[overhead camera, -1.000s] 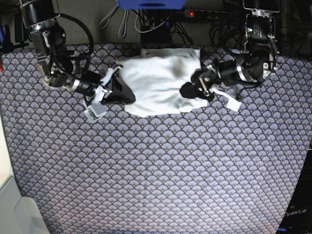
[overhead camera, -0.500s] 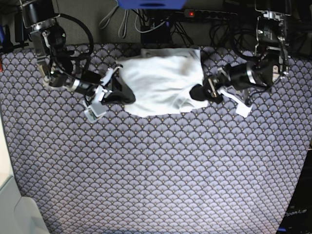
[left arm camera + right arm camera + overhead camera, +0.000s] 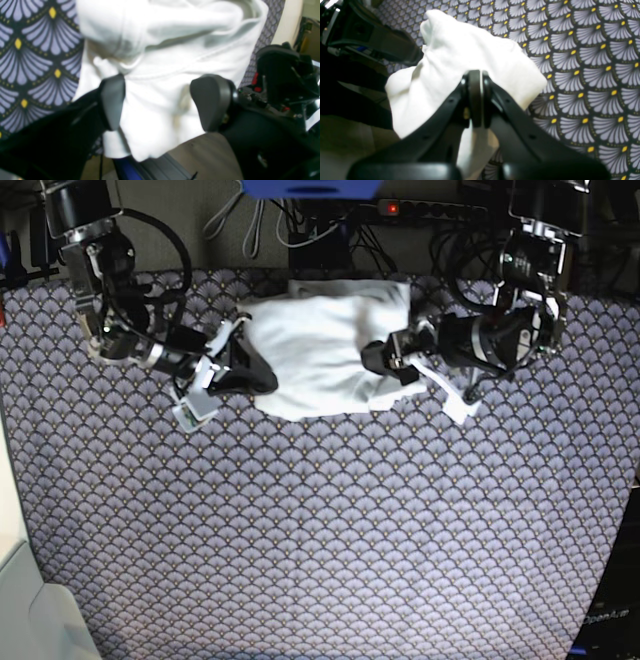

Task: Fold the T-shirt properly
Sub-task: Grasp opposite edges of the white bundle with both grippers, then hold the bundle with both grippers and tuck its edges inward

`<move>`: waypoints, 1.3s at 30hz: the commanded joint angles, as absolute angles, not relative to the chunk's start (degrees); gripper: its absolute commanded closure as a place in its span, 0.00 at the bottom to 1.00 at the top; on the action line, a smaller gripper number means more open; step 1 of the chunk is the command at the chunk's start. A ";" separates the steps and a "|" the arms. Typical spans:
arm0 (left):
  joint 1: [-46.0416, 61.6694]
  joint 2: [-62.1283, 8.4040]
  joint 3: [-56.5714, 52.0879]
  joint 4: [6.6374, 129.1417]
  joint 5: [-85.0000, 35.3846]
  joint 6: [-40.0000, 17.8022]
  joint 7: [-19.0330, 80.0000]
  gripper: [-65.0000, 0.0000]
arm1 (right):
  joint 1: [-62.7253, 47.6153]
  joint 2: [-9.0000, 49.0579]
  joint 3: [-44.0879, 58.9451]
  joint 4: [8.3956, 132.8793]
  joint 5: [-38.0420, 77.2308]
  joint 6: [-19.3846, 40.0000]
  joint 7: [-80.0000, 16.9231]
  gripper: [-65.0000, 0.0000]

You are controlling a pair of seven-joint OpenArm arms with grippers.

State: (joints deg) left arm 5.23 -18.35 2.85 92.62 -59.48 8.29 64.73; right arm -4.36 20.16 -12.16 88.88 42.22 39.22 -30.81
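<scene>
The white T-shirt (image 3: 325, 345) lies folded into a bunched rectangle at the back of the purple-grey scallop-patterned cloth (image 3: 330, 520). My right gripper (image 3: 262, 375) rests at its left edge. In the right wrist view the right gripper (image 3: 475, 75) is shut, with the T-shirt (image 3: 445, 65) lying beneath the empty tips. My left gripper (image 3: 378, 360) is at the shirt's right edge. In the left wrist view the left gripper (image 3: 160, 102) is open, its fingers (image 3: 211, 100) wide apart with the bunched T-shirt (image 3: 162, 62) lying between them.
The patterned cloth ends just behind the shirt. Past that edge lie cables, a power strip (image 3: 420, 208) with a red light and a blue object (image 3: 310, 188). A white surface (image 3: 20, 600) borders the lower left corner.
My left gripper, which had drawn back to the right of the shirt, has moved left onto the shirt's right edge. The right arm has stayed put.
</scene>
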 commanded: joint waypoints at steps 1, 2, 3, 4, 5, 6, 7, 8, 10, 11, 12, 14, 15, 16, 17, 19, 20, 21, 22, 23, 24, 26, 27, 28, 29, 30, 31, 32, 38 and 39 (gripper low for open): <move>4.97 -18.33 3.03 93.14 -58.86 8.13 64.84 0.31 | -3.65 20.70 -12.00 89.71 43.30 40.00 -29.41 1.00; 5.14 -18.33 3.03 93.14 -58.59 8.13 64.84 0.31 | -3.65 20.70 -12.00 89.71 43.30 40.00 -29.41 1.00; 5.23 -18.33 3.03 93.14 -58.33 8.13 64.84 0.31 | -3.65 20.70 -12.00 89.71 43.30 40.00 -29.41 1.00; 5.32 -18.33 3.03 93.14 -58.33 8.13 64.84 0.31 | -3.65 20.70 -12.00 89.71 43.30 40.00 -29.41 1.00; 5.41 -18.42 3.03 93.14 -58.33 8.13 64.84 0.32 | -3.65 20.62 -12.00 89.71 43.30 40.00 -29.41 1.00; 5.49 -18.42 3.03 93.14 -58.51 8.13 64.84 0.32 | -3.65 20.62 -12.00 89.71 43.30 40.00 -29.41 1.00; 5.49 -18.42 3.03 93.14 -58.51 8.13 64.84 0.32 | -3.65 20.62 -12.00 89.71 43.30 40.00 -29.41 1.00; 5.49 -18.42 3.03 93.14 -58.51 8.13 64.84 0.32 | -3.65 20.62 -12.00 89.71 43.30 40.00 -29.41 1.00; 5.58 -18.42 3.03 92.97 -58.42 8.04 64.84 0.38 | -3.56 20.62 -12.00 89.71 43.30 40.00 -29.41 1.00; 5.58 -18.42 3.03 92.18 -58.68 7.96 64.84 0.44 | -3.56 20.62 -12.00 89.71 43.30 40.00 -29.41 1.00; 5.58 -18.42 3.03 91.12 -58.95 7.78 64.84 0.51 | -3.56 20.62 -12.00 89.71 43.30 40.00 -29.41 1.00; 5.41 -18.33 3.03 88.84 -58.95 7.69 64.84 0.72 | -3.56 20.62 -12.00 89.71 43.30 40.00 -29.41 1.00; 5.41 -18.33 3.03 87.60 -58.95 7.60 64.84 0.82 | -3.56 20.62 -12.00 89.71 43.30 40.00 -29.41 1.00; 5.41 -18.33 3.03 86.90 -58.95 7.60 64.75 0.89 | -3.65 20.62 -12.00 89.71 43.30 40.00 -29.41 1.00; 5.32 -18.33 3.03 86.37 -58.95 7.60 64.75 0.94 | -3.65 20.62 -12.00 89.71 43.30 40.00 -29.41 1.00; 5.23 -18.33 3.03 86.02 -58.95 7.60 64.75 1.00 | -3.65 20.62 -11.91 89.71 43.30 40.00 -29.41 1.00; 5.23 -18.33 2.95 86.02 -58.95 7.60 64.75 1.00 | -3.65 20.62 -11.91 89.71 43.30 40.00 -29.41 1.00; 5.23 -18.33 2.95 86.11 -58.95 7.60 64.75 0.99 | -3.65 20.62 -11.91 89.71 43.30 40.00 -29.41 1.00; 5.14 -18.33 2.86 86.20 -59.03 7.60 64.75 0.99 | -3.65 20.62 -11.91 89.71 43.30 40.00 -29.41 1.00; 5.05 -18.24 2.86 86.37 -59.03 7.60 64.75 0.99 | -3.65 20.62 -11.91 89.71 43.30 40.00 -29.41 1.00; 4.97 -17.89 2.86 86.99 -59.03 7.69 64.48 0.99 | -3.65 20.62 -11.91 89.71 43.30 40.00 -29.41 1.00; 4.97 -17.27 2.59 89.98 -58.59 7.96 64.66 0.99 | -3.65 20.62 -11.91 89.71 43.30 40.00 -29.41 1.00; 4.97 -17.19 2.68 91.56 -58.51 8.04 64.75 0.99 | -3.65 20.62 -11.91 89.71 43.30 40.00 -29.41 1.00; 4.88 -17.19 2.77 92.88 -58.51 8.04 64.75 0.99 | -3.65 20.62 -11.91 89.71 43.30 40.00 -29.41 1.00; 4.79 -17.19 2.86 94.02 -58.51 8.04 64.75 0.99 | -3.65 20.62 -11.91 89.71 43.30 40.00 -29.41 1.00; 4.53 -17.19 2.86 94.90 -58.51 8.04 64.75 0.99 | -3.65 20.62 -11.91 89.71 43.30 40.00 -29.41 1.00; 3.91 -17.19 2.95 95.43 -58.51 8.04 64.75 0.99 | -3.65 20.62 -11.91 89.71 43.30 40.00 -29.41 1.00; 3.47 -17.10 2.95 95.78 -58.51 8.13 64.84 0.99 | -3.65 20.62 -11.91 89.71 43.30 40.00 -29.41 1.00; 3.30 -17.10 2.95 96.22 -58.86 8.13 64.84 0.99 | -3.65 20.62 -11.91 89.71 43.30 40.00 -29.41 1.00; 3.30 -17.10 2.95 96.22 -58.86 8.13 64.84 0.99 | -3.65 20.62 -11.91 89.71 43.30 40.00 -29.41 1.00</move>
